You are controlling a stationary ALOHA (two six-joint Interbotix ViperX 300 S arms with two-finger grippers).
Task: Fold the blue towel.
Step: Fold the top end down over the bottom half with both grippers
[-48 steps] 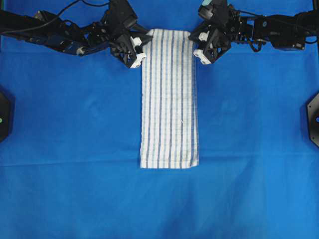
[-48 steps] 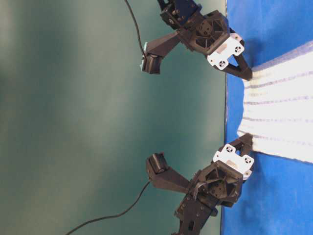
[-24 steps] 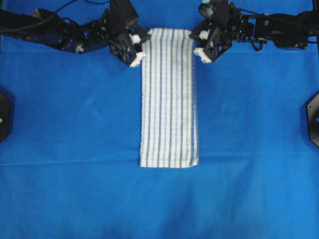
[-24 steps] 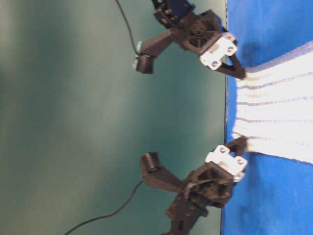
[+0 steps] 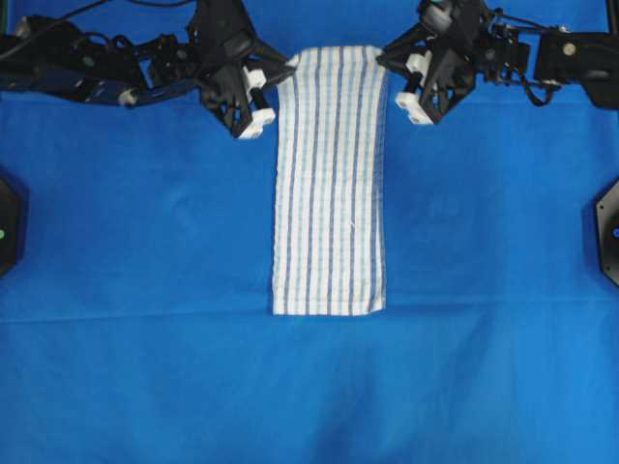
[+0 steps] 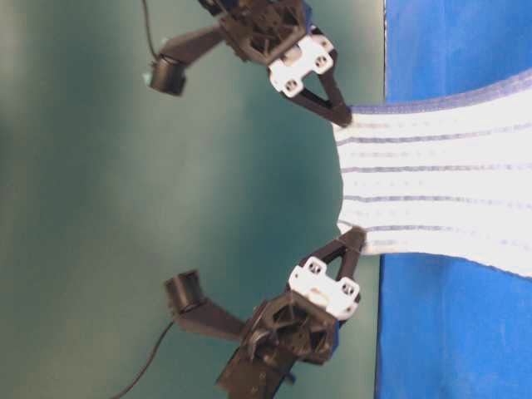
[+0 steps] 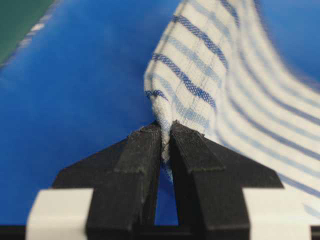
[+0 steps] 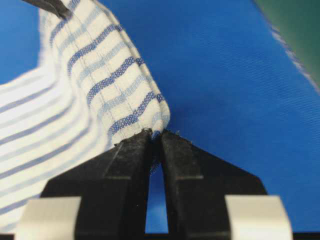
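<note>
Lifting the far end is the step judged to be in hand: the blue-striped white towel (image 5: 329, 184) is pinched at its two 12 o'clock corners, the left gripper (image 7: 166, 131) clamped on the 11 o'clock corner and the right gripper (image 8: 154, 136) clamped on the 1 o'clock corner. In the table-level view that end is seen raised off the table covering (image 5: 145, 290), while the rest lies flat at the centre. The long axis is seen to run from 12 to 6 o'clock, the free short edge pointing to 6. Next, both corners would need to be carried evenly toward 6 o'clock and laid on the near edge.
</note>
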